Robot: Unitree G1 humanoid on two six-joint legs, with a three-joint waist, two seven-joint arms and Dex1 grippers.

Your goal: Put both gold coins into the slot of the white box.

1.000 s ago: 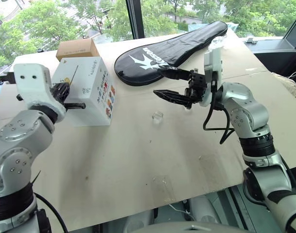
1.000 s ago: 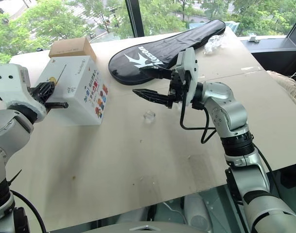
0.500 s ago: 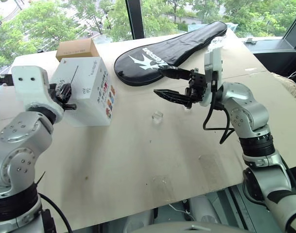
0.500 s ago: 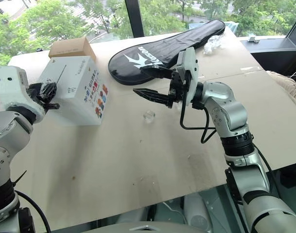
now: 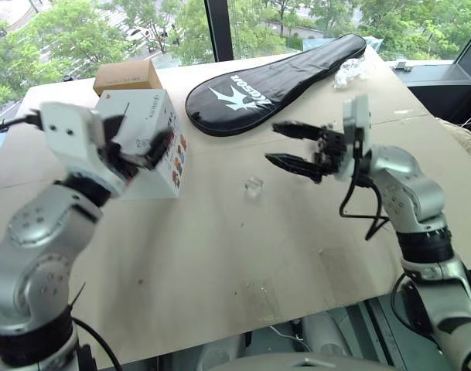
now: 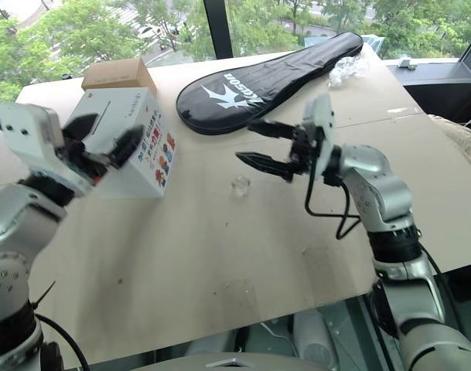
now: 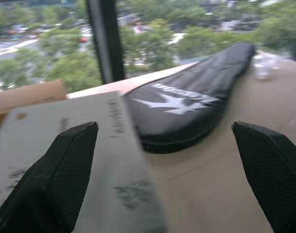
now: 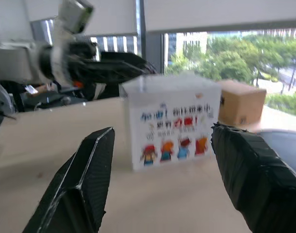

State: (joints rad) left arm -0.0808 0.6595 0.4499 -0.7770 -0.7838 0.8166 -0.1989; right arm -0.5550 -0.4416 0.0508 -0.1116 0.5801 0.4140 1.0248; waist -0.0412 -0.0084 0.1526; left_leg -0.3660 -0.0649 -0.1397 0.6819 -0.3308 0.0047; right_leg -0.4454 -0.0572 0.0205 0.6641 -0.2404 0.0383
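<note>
Clear plastic piece point(image 5: 254, 185) lying on counter point(image 5: 243, 255), between both arms. Left pincer point(image 6: 104, 143) gaping wide, empty, over white box point(image 5: 154, 154). Right pincer point(image 5: 285, 147) hovering open, empty.

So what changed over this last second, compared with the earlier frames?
The left gripper, shut at the top of the white box a second ago, has opened wide and swung toward the table's middle. The right gripper dropped a little, still open and empty. The clear plastic piece on the table, the box and the racket cover stayed put.
</note>
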